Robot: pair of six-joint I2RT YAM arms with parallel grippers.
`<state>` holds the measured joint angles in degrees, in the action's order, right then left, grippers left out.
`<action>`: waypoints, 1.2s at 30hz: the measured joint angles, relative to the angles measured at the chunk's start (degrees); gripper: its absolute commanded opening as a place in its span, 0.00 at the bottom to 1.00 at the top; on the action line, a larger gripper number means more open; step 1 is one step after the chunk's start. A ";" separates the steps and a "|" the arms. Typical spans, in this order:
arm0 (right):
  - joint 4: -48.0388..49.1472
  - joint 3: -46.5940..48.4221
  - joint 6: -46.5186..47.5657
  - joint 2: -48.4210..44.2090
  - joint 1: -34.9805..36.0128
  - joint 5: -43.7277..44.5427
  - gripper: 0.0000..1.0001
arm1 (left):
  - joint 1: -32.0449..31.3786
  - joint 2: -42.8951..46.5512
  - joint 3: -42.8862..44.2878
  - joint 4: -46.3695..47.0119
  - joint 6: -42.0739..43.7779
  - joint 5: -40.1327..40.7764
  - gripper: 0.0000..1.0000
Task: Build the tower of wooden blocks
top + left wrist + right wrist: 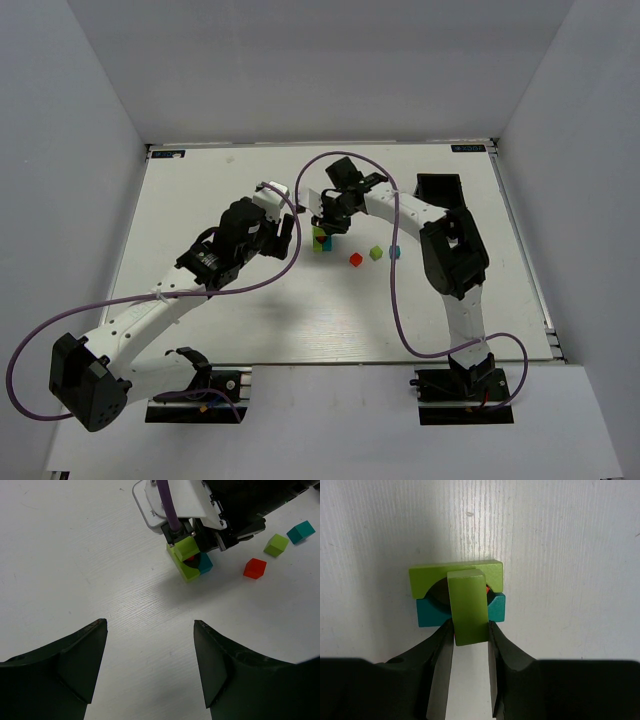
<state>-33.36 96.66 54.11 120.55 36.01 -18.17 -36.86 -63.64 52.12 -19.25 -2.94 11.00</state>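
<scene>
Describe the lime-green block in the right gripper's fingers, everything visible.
The lime-green painted wooden block is a plain oblong, smooth-faced with clean edges. The right gripper pinches its long sides between black fingers. It hangs over a lime-green arched piece and a teal piece; contact with them cannot be told.

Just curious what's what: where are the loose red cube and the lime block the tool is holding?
red cube (255,568): left wrist view, middle of the cube.
held lime block (468,605): right wrist view, middle of its top face.

Robot lab cell: white table (320,320), bare grey walls (320,70).
</scene>
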 measured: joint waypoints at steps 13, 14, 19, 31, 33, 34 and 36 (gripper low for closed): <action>0.07 0.00 -1.42 0.79 0.50 0.04 0.05 | 0.00 0.00 0.00 0.00 0.00 -0.02 0.80; 0.07 0.00 -1.46 0.79 0.52 0.04 0.05 | 0.00 0.00 0.00 0.00 0.00 -0.02 0.80; 0.07 0.00 -1.68 0.81 0.50 0.11 0.06 | 0.00 0.00 0.00 0.00 0.00 0.00 0.80; 0.07 0.00 -2.10 0.81 0.50 0.28 0.41 | 0.00 0.00 0.00 0.00 0.00 -0.04 0.80; 0.09 0.00 -2.32 0.81 0.50 0.31 0.46 | 0.00 0.00 0.00 0.00 0.02 -0.04 0.80; 0.09 0.00 -2.45 0.81 0.50 0.33 0.49 | 0.00 0.00 0.00 0.00 0.02 -0.04 0.80; 0.13 0.00 -2.56 0.81 0.50 0.46 0.51 | 0.00 0.00 0.00 0.00 0.02 -0.04 0.80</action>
<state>-33.23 96.66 51.55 121.36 36.51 -17.72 -36.86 -63.64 52.12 -19.25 -2.92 10.96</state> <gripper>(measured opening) 0.495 0.798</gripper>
